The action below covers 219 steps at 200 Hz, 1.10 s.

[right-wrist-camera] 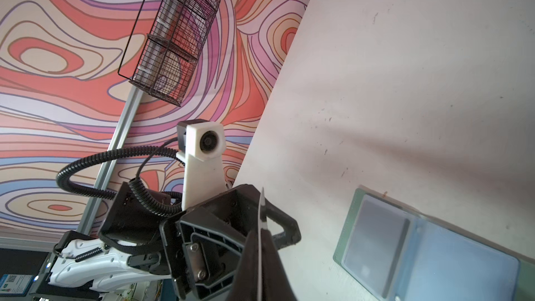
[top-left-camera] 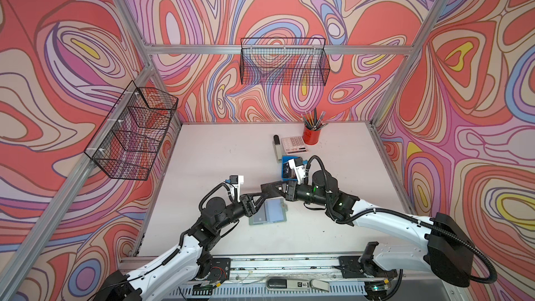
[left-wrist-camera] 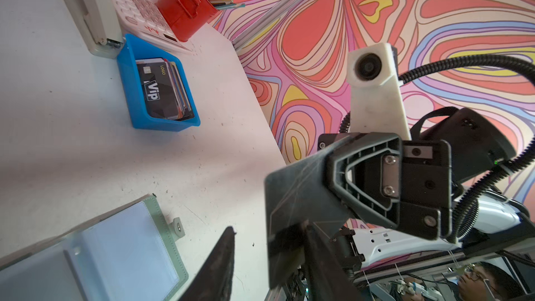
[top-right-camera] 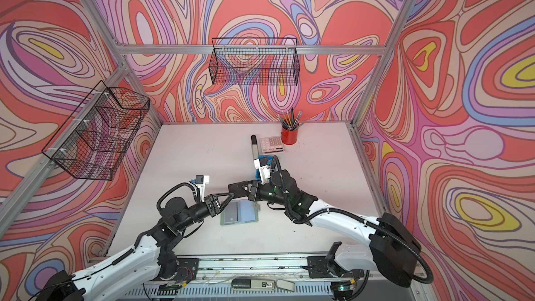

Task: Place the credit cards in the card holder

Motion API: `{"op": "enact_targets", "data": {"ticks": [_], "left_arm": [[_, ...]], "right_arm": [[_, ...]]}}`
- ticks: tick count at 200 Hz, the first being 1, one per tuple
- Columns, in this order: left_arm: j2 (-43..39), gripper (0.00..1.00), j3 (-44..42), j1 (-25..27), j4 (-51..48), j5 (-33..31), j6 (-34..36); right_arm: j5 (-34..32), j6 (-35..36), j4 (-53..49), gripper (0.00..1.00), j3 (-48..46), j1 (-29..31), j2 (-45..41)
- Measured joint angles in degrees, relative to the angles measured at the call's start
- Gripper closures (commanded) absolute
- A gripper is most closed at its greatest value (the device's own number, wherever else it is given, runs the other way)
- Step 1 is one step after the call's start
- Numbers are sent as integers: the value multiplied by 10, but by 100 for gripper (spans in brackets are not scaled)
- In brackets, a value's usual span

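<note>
Dark card [left-wrist-camera: 295, 195] clamped by right gripper [right-wrist-camera: 262, 231], likely for handover; left gripper [left-wrist-camera: 267, 230] gapes around it, card holder [left-wrist-camera: 165, 238] spread open beneath.

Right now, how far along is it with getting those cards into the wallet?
Done: one grey card sits in a sleeve of the open wallet. In hand: the right jaws pinch a dark card above the table, the left jaws open at its free end. Left: sleeving that card, then the stack in the blue tray, Vip card on top.
</note>
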State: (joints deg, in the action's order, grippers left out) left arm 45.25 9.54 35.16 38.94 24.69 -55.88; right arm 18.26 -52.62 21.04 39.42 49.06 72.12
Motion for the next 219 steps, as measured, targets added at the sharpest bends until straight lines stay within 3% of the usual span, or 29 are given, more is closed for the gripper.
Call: {"op": "enact_targets", "data": {"ticks": [45, 60, 90, 120, 143, 170, 219], "left_arm": [[3, 100, 0, -4, 56, 9, -14], [0, 100, 0, -5, 61, 8, -20], [-10, 100, 0, -5, 67, 6, -33], [-42, 100, -4, -3, 64, -37, -60], [-68, 100, -10, -3, 58, -81, -91], [-89, 100, -13, -3, 56, -113, -121], [-104, 100, -17, -3, 56, -135, -156]], "right_arm": [[-1, -12, 19, 100, -2, -5, 2], [-1, -13, 27, 100, -2, -5, 2], [-9, -15, 26, 70, -2, -4, 2], [-56, -31, 48, 59, -24, 6, -22], [-132, -34, 91, 55, -62, 51, -48], [-193, -32, 158, 55, -69, 120, -19], [-233, -37, 268, 60, -65, 137, 81]]}}
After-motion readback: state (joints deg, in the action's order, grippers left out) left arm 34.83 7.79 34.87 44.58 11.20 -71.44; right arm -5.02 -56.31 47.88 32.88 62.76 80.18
